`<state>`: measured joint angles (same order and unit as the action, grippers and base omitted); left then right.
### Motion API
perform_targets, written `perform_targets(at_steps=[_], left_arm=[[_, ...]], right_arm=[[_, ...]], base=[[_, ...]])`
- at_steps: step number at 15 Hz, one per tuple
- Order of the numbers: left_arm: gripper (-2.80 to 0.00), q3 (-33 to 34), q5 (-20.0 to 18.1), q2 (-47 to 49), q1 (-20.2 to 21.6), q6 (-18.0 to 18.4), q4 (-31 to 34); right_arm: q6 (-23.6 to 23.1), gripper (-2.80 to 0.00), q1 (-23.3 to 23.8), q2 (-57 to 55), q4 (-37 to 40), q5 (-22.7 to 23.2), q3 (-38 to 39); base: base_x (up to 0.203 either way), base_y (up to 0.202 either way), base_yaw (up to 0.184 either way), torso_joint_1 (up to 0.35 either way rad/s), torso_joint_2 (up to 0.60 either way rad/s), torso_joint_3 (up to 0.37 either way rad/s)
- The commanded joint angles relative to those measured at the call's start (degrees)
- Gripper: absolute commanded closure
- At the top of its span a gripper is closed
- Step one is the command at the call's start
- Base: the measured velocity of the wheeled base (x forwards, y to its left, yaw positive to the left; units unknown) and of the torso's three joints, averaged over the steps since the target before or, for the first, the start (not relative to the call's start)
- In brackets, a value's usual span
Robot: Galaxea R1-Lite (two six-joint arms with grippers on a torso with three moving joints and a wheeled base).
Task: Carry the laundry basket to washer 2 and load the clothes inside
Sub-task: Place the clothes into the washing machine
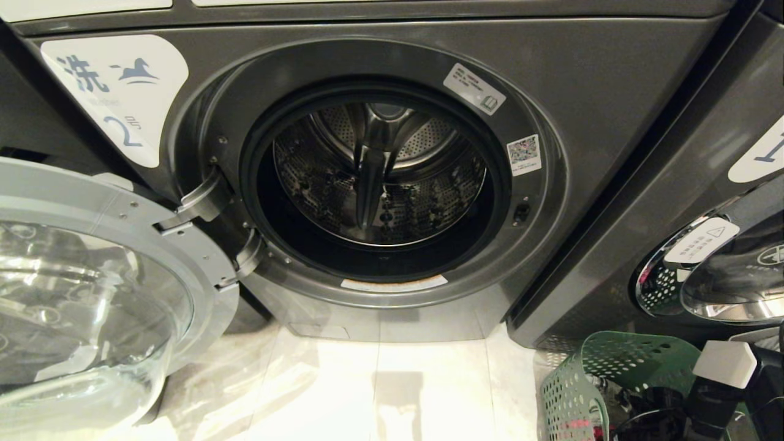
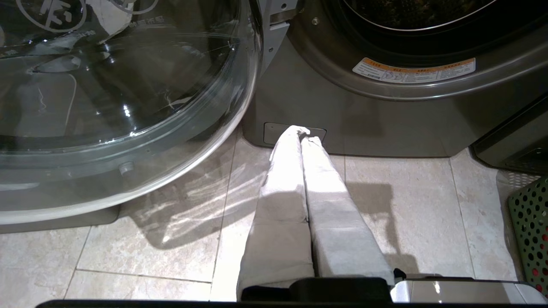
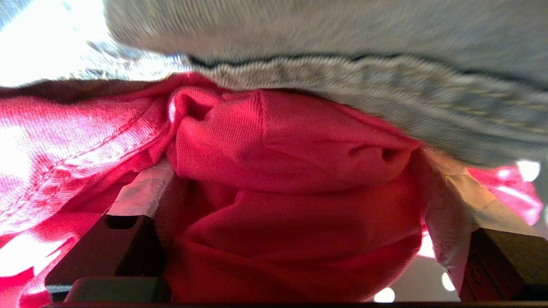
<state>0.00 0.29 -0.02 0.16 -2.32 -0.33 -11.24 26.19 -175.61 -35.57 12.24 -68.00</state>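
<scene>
at floor level, right: right gripper [image 3: 291, 188] down in the laundry basket [image 1: 569, 392], fingers [image 3: 141, 192] spread wide, pink-red garment [image 3: 278, 145] bunched between them, grey-green garment [image 3: 385, 98] just beyond.
left gripper [image 2: 302, 132]: fingers pressed together, empty, over floor tiles [image 2: 419, 196].
washer 2 [image 1: 380, 177]: straight ahead, door [image 1: 104, 288] swung open leftward, drum bare.

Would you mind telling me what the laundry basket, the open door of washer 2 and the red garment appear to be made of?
The laundry basket: matte green plastic, judging by its moulded, perforated walls. The door of washer 2: a clear, glossy bowl, probably glass, in a pale grey ring whose material I cannot tell. The red garment: soft knit fabric, with fine ribbing and folds.
</scene>
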Motion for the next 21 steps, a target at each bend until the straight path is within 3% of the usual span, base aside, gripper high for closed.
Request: perform_targets(at_steps=[1,10,11,18,21], left_arm=[[0.0,0.0,0.0,0.0,0.0,-0.1,0.0],[0.0,0.0,0.0,0.0,0.0,-0.1,0.0],[0.0,0.0,0.0,0.0,0.0,-0.1,0.0],[0.0,0.0,0.1,0.0,0.0,-0.1,0.0],[0.0,0.0,0.1,0.0,0.0,-0.1,0.0]], right_arm=[[0.0,-2.8,0.0,-0.2,2.2,0.2,-0.7],[2.4,-2.8,0.4,-0.3,9.5,0.2,-6.9],[2.4,0.0,0.3,-0.3,9.9,0.2,-7.0],[2.4,0.0,0.4,0.4,10.2,0.2,-6.5],[2.5,0.0,0.4,3.6,10.2,0.3,-2.8]], base=[[0.0,0.0,0.0,0.0,0.0,0.0],[0.0,0.0,0.0,0.0,0.0,0.0],[0.0,0.0,0.0,0.0,0.0,0.0],[0.0,0.0,0.0,0.0,0.0,0.0],[0.0,0.0,0.0,0.0,0.0,0.0]])
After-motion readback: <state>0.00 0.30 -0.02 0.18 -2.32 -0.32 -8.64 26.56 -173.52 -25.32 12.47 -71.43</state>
